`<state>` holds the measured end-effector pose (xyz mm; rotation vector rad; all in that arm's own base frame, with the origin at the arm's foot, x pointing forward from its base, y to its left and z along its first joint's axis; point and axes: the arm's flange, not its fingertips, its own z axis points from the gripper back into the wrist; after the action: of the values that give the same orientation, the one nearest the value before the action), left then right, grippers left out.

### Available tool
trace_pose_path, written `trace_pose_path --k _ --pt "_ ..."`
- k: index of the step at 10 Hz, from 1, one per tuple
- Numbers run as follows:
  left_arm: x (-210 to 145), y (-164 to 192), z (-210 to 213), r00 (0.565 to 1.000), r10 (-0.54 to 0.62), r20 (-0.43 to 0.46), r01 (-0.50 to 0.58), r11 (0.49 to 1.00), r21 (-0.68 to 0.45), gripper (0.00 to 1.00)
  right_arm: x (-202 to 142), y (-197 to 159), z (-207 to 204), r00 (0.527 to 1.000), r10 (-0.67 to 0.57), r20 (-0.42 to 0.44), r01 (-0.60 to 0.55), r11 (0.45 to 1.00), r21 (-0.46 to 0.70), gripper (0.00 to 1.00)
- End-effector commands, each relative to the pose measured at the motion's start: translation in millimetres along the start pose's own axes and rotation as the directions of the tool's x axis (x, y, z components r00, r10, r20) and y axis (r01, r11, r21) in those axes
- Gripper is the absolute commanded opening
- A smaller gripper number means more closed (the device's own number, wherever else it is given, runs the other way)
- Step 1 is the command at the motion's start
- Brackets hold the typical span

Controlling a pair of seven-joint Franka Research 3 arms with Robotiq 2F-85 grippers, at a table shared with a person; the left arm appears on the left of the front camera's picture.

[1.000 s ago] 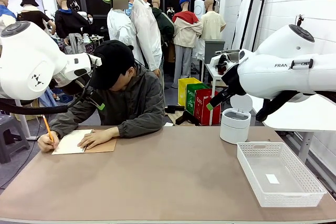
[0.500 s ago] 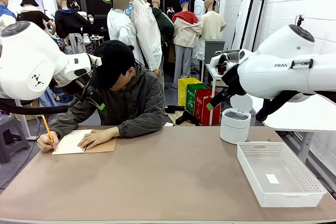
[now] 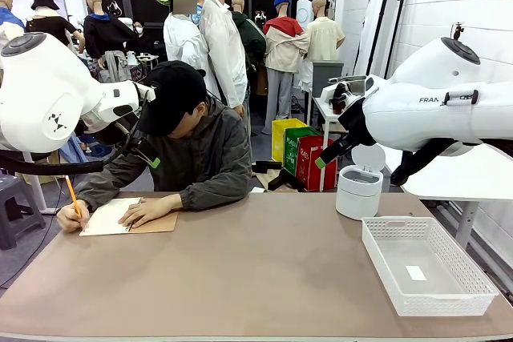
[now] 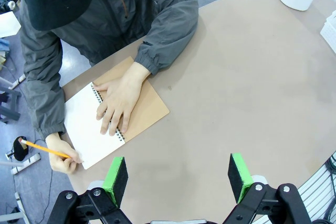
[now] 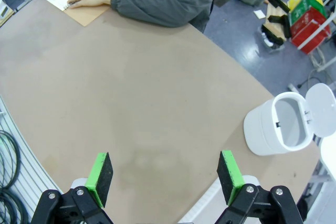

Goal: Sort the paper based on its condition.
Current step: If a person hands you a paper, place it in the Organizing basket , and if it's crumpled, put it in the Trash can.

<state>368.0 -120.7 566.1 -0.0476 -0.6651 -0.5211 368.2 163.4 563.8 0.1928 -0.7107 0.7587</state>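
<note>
Table, 1 notebook, 2 claws

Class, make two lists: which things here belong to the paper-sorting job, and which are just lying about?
Job: page being written on, likely; basket; bin; left gripper and right gripper, both open.
Not part of it: notebook cover; pencil in hand; crates on the floor.
</note>
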Motion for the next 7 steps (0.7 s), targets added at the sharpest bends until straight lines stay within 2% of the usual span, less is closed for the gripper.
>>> trace_pose_path --k 1,7 --pt "0.8 0.5 0.6 1.0 0.001 -0.006 -0.001 1.0 -0.002 1.0 -0.2 -0.7 -0.1 1.0 0.001 -0.004 -0.001 1.0 -0.006 1.0" --pt "0.8 0.5 0.6 1.0 0.001 -0.006 -0.001 1.0 -0.002 1.0 -0.2 -0.7 -0.1 1.0 0.001 -0.004 -0.001 1.0 -0.006 1.0"
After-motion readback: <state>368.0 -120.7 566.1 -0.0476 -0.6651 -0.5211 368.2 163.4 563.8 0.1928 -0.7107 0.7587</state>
